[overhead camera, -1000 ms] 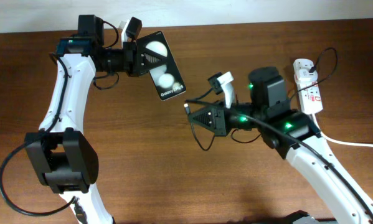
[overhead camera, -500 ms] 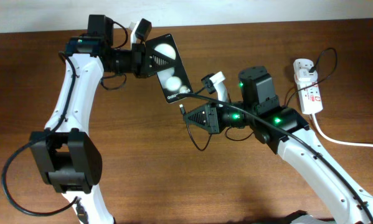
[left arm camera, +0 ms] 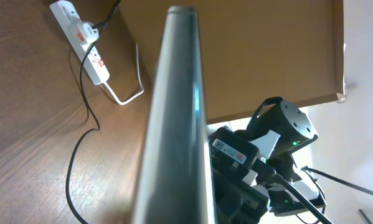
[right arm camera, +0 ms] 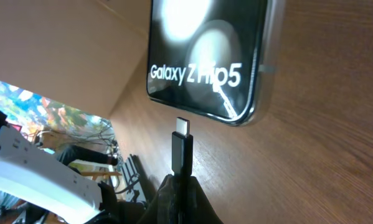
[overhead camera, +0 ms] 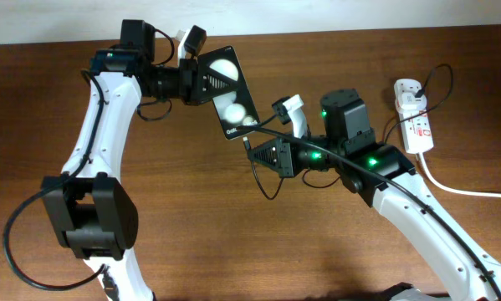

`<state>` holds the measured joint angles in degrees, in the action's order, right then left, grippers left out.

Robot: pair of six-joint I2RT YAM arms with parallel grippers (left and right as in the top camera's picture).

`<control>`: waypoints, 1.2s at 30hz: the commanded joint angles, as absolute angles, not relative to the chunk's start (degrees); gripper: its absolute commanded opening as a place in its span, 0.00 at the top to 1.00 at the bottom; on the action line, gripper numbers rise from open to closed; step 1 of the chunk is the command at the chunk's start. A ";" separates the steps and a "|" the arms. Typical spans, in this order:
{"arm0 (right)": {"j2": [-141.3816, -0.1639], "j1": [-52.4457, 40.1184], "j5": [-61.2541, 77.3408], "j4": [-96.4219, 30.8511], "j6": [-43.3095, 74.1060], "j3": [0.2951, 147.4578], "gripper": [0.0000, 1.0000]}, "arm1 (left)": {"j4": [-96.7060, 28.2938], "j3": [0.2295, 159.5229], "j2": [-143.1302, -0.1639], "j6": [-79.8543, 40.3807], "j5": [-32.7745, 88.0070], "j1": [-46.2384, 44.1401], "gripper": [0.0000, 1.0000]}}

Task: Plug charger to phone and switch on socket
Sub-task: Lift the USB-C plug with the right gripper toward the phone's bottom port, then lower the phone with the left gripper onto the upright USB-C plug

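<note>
We see one phone over the desk, its upper end gripped by the left pincer and its long axis slanting down-right. Its screen reads "Galaxy Z Flip5". The right pincer clamps the one charger, whose tip points at the phone's bottom edge, just short of it. One socket lies far right.

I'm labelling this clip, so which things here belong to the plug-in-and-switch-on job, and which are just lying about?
Job:
phone, gripped by the left pincer
charger, tip gripped by the right pincer, just short of the phone
socket

Just there:
wooden table
thick white cord
</note>
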<state>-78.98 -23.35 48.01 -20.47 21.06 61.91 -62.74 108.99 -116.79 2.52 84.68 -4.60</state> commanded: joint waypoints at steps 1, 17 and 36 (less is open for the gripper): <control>-79.24 -23.59 47.07 -19.59 21.54 61.76 0.96 | -62.61 109.89 -115.39 2.20 87.26 -4.80 1.00; -79.26 -23.62 46.87 -19.44 21.52 61.76 0.96 | -62.61 109.89 -115.39 2.20 87.24 -5.65 1.00; -79.24 -23.55 46.22 -15.55 21.58 61.76 0.96 | -62.63 109.89 -115.39 2.20 85.69 -5.87 1.00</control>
<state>-78.98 -23.35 47.40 -17.74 21.76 61.58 -62.48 108.99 -116.79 2.35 84.42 -5.04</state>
